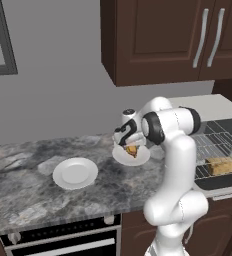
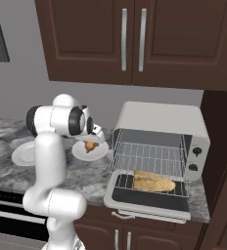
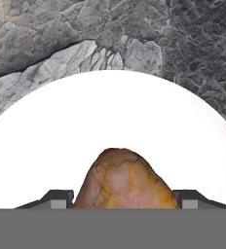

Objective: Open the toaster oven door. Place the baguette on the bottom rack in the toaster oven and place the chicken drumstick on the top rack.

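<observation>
Straddling the chicken drumstick (image 3: 125, 181) on its white plate (image 3: 110, 116), my gripper (image 3: 124, 198) stands open, fingers flanking it, grip uncertain.

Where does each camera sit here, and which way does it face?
Left base view: behind the arm's left, facing forward and down over the counter; arm at lower right.
Right base view: behind its right, facing the toaster oven and the baguette; arm at lower left.
Hand view: on the hand, facing the chicken drumstick; gripper tips flank it.
All three show the drumstick's plate.
</observation>
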